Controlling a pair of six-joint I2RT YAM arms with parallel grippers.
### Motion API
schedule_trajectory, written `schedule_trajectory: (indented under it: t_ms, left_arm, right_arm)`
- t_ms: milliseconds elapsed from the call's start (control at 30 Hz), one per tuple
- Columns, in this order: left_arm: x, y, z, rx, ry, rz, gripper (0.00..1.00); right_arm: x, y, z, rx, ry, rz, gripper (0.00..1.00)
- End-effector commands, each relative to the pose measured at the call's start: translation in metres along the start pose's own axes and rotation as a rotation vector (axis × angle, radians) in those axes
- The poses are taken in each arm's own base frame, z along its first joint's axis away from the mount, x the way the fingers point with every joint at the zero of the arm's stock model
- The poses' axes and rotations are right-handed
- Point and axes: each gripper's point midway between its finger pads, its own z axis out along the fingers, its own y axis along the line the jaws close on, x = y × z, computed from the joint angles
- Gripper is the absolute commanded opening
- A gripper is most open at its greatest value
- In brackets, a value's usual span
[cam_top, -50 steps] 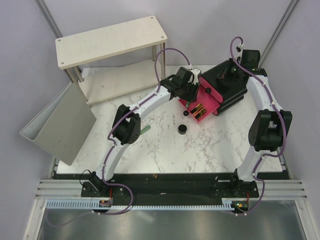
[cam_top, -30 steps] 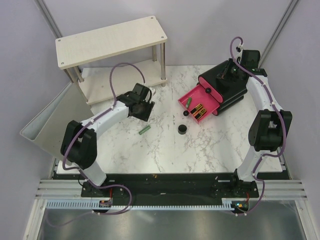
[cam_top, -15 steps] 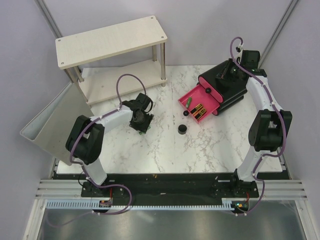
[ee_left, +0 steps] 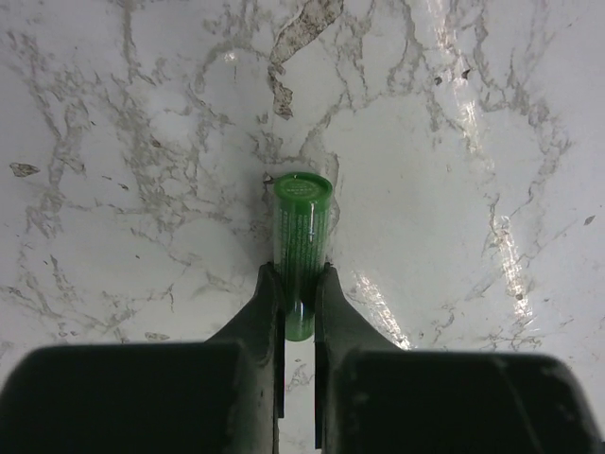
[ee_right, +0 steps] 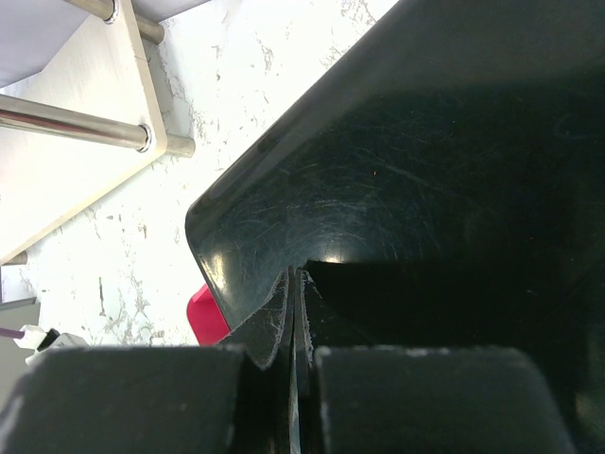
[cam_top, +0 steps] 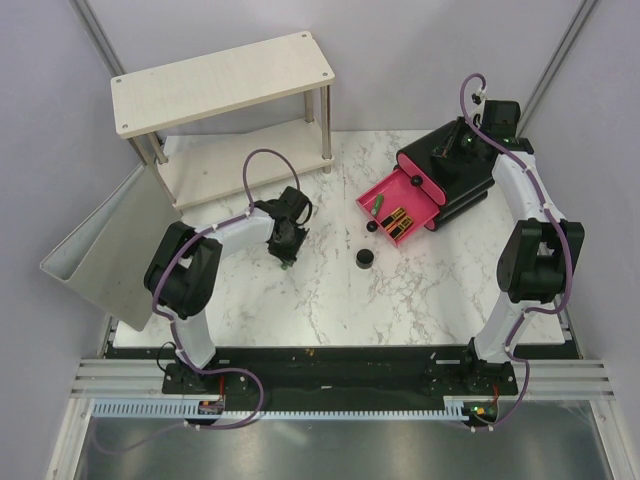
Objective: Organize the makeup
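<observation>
1. Top view: the left arm reaches low over the marble surface, its left gripper tipped down on a green tube. The right arm arcs to the black box, whose pink drawer is open.
2. Left wrist: the gripper grasps the tube's near end. A straight lift should prevent pivoting.
3. Right wrist: the right gripper is clenched empty against the box top.

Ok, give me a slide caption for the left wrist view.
Left tool closed on a green tube lying on the marble table.
</observation>
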Motion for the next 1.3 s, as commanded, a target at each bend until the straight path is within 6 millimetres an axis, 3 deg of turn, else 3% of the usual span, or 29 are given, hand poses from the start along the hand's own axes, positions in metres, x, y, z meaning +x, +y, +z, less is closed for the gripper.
schedule_trajectory:
  t_ms: [0,200,300,433,567,600,633,700,733,933,1067,1267]
  left_arm:
    - [-0.034,-0.006,-0.013,0.026,-0.11,0.021,0.02]
    - [-0.095,-0.028,-0.06,0.087,-0.291,0.055,0.02]
    - [-0.14,-0.047,-0.091,0.122,-0.409,0.078,0.02]
    - [-0.181,-0.077,-0.109,0.191,-0.506,0.114,0.02]
    - [-0.214,-0.112,-0.108,0.256,-0.546,0.164,0.02]
    - [-0.229,-0.119,-0.119,0.27,-0.589,0.17,0.02]
    - [-0.231,-0.126,-0.103,0.283,-0.566,0.179,0.02]
    - [-0.247,-0.138,-0.108,0.307,-0.6,0.178,0.02]
    - [-0.249,-0.144,-0.097,0.325,-0.587,0.176,0.02]
    - [-0.28,-0.166,-0.094,0.419,-0.662,0.134,0.07]
    - [-0.287,-0.174,-0.074,0.445,-0.648,0.117,0.18]
    - [-0.289,-0.192,-0.063,0.513,-0.636,0.105,0.36]
  right_arm:
    - [0.044,-0.027,0.003,0.094,0.14,0.049,0.0]
    - [0.043,-0.027,0.004,0.091,0.142,0.052,0.0]
    - [0.043,-0.026,0.004,0.09,0.141,0.051,0.0]
    - [0.044,-0.027,0.005,0.092,0.145,0.054,0.0]
    - [0.045,-0.027,0.006,0.091,0.147,0.053,0.0]
    - [0.045,-0.028,0.006,0.091,0.147,0.053,0.0]
    - [0.044,-0.027,0.006,0.09,0.146,0.054,0.0]
    - [0.045,-0.028,0.005,0.092,0.146,0.055,0.0]
    - [0.045,-0.027,0.005,0.091,0.147,0.053,0.0]
    - [0.048,-0.028,0.008,0.087,0.157,0.061,0.0]
    - [0.048,-0.029,0.009,0.089,0.158,0.062,0.0]
    - [0.047,-0.029,0.009,0.092,0.155,0.058,0.0]
